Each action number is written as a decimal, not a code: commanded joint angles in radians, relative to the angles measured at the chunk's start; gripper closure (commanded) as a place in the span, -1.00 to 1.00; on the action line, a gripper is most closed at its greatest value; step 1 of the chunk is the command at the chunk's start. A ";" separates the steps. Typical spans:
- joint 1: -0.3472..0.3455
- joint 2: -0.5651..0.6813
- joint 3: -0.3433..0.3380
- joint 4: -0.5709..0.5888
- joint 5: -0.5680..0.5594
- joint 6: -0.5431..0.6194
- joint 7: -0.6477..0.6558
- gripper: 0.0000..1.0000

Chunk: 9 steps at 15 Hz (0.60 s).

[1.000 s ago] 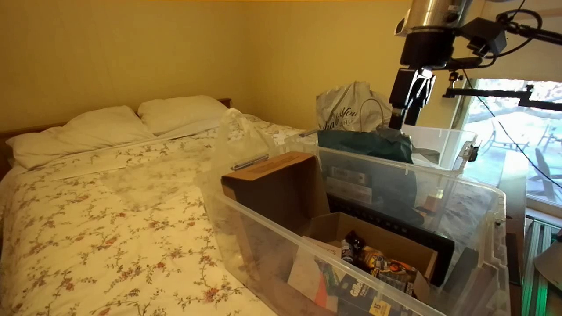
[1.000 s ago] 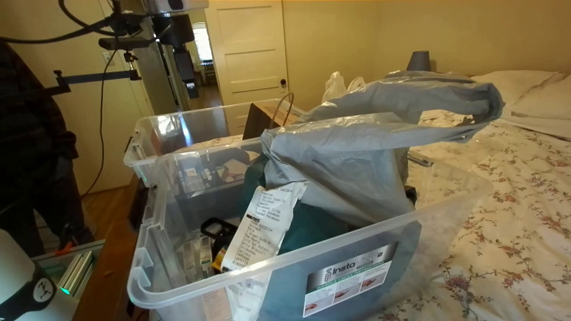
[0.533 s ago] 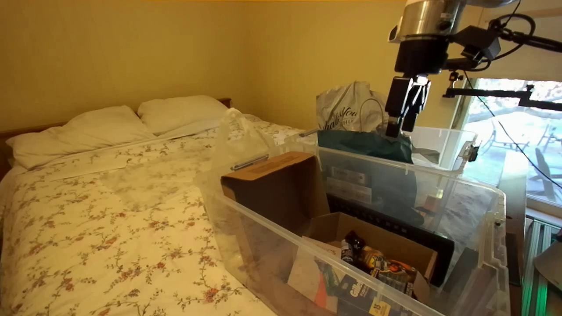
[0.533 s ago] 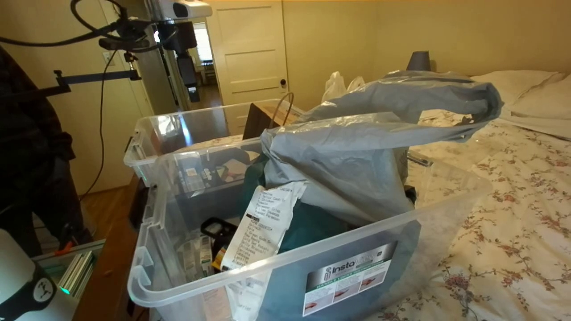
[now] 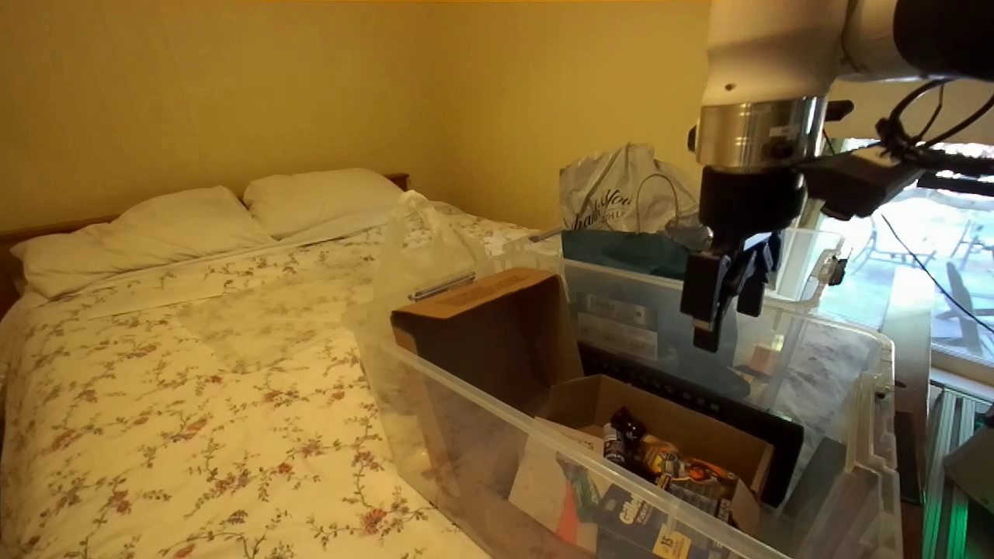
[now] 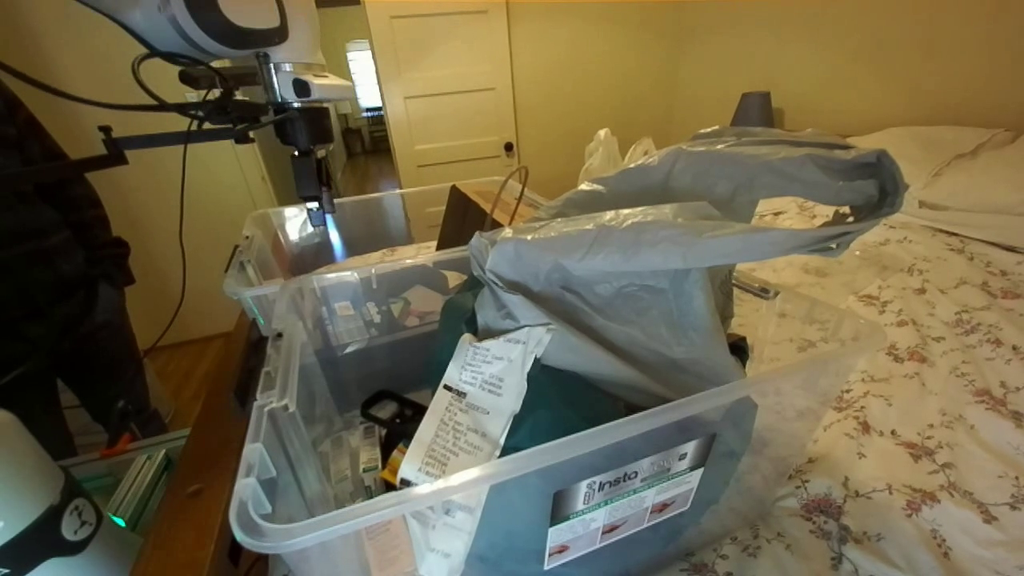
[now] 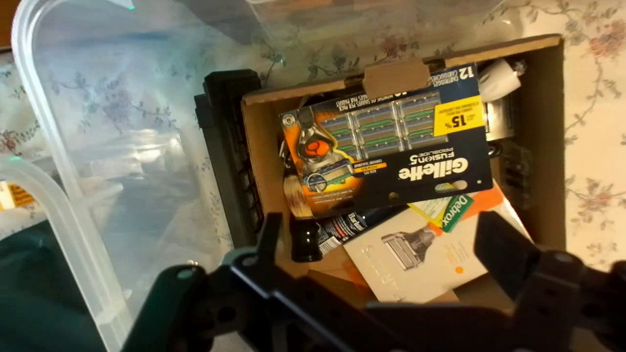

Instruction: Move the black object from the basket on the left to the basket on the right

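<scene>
Inside clr bin (image 5: 466,391), cardbd box (image 7: 544,161) holds 12-cartridge Gillette Fusion5 pkg (image 7: 386,142) & Debrox pkg (image 7: 454,213). Gripper (image 7: 379,234) hangs above, spread wide.

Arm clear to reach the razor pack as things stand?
Probably yes: the gripper hangs open above the carton, and the razor pack inside is largely uncovered. A cardboard flap overlaps one edge, which might hinder lifting.

Yellow walls (image 5: 233,93) stand behind a floral-covered bed (image 5: 194,404); daylight fills the window (image 5: 947,233).
</scene>
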 commanded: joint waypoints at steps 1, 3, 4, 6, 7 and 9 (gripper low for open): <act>0.018 0.184 -0.009 0.090 -0.068 0.020 0.061 -1.00; 0.044 0.098 -0.041 0.028 -0.039 0.013 0.038 -1.00; 0.049 0.106 -0.049 0.028 -0.039 0.013 0.038 -1.00; 0.053 0.100 -0.053 0.027 -0.039 0.012 0.038 -1.00; 0.051 0.100 -0.051 0.033 -0.039 -0.011 0.081 -1.00; 0.056 0.227 -0.042 0.098 -0.047 -0.026 0.176 -1.00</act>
